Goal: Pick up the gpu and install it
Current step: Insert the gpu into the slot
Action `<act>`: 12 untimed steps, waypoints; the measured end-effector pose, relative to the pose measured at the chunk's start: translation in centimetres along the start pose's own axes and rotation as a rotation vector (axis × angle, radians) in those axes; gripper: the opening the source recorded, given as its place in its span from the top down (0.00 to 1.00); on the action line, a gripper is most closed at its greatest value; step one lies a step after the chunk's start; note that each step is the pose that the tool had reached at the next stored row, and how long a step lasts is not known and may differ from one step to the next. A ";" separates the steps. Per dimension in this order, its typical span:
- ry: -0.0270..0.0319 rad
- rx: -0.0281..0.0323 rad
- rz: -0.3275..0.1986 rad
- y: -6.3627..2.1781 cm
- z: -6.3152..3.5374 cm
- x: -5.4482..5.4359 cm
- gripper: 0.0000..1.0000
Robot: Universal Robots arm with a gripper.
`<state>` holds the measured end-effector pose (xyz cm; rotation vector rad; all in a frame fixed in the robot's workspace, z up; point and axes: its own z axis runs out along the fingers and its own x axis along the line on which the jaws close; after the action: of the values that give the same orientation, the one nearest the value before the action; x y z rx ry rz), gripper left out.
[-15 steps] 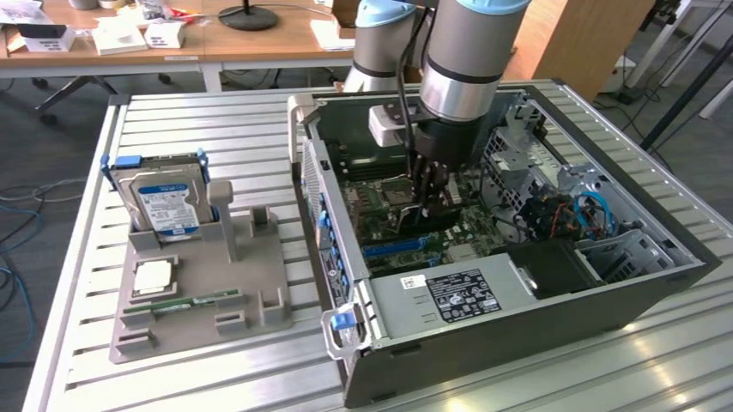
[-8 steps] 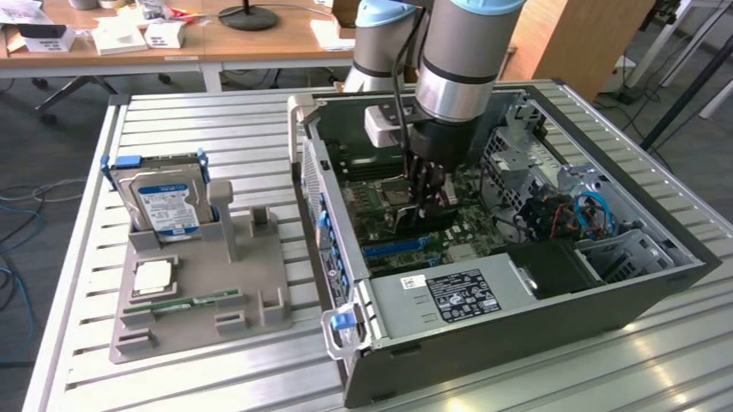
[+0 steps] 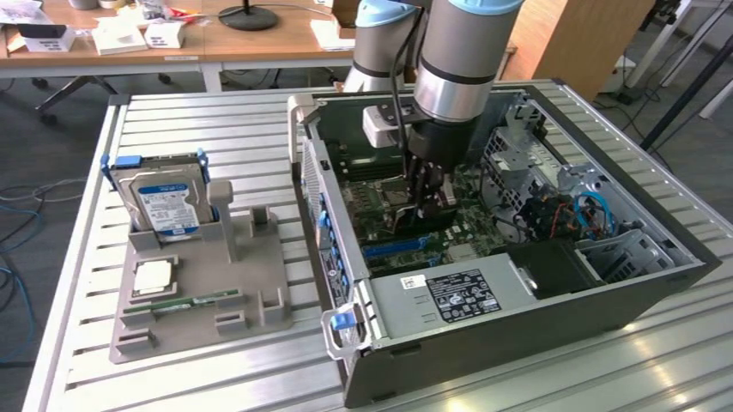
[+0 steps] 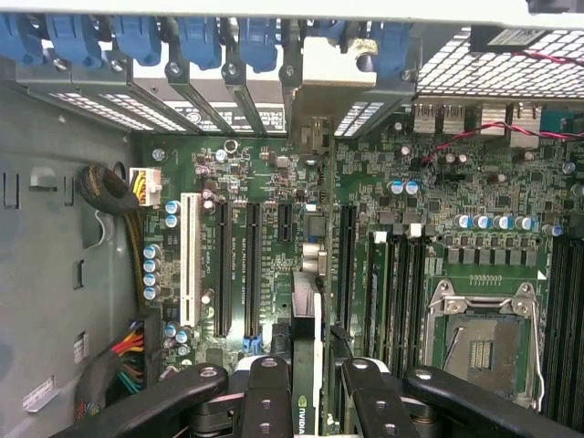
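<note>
The gpu [image 4: 307, 306] is seen edge-on in the wrist view as a thin card with a dark face and a green logo near my fingers. It runs down between the black expansion slots [image 4: 251, 265] of the green motherboard [image 4: 438, 182], toward the rear slot openings. My gripper [image 4: 310, 379] is shut on the card's edge, with one black finger [image 4: 266, 388] on each side. In the exterior view the gripper [image 3: 425, 193] reaches down inside the open computer case [image 3: 641, 283], with the dark gpu [image 3: 414, 225] standing upright over the motherboard [image 3: 396, 245].
A grey fixture [image 3: 195, 283] on the slatted table [image 3: 206, 120] holds a hard drive [image 3: 166, 202], a green memory stick [image 3: 184, 302] and a processor chip [image 3: 153, 276]. Inside the case are the power supply [image 3: 458, 296], an empty processor socket [image 4: 479, 342], cable bundles [image 4: 114, 196] and blue slot latches [image 4: 137, 36].
</note>
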<state>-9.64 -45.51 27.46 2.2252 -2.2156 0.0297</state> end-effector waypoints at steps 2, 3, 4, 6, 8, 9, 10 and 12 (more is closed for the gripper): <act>0.0000 0.0000 0.000 0.07 0.00 0.0 0.74; 0.0000 0.0000 0.000 0.09 0.01 0.0 0.74; 0.0001 0.0000 0.000 0.10 0.00 0.0 0.74; 0.0000 0.0000 0.000 0.12 0.01 0.0 0.74; 0.0001 -0.0001 0.000 0.12 0.02 0.0 0.74; 0.0001 0.0000 0.000 0.12 0.05 0.0 0.74; 0.0000 0.0000 0.000 0.12 0.09 0.0 0.74; 0.0000 0.0000 0.000 0.12 0.17 0.0 0.74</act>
<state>-9.76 -45.51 27.29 2.2254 -2.2154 0.0297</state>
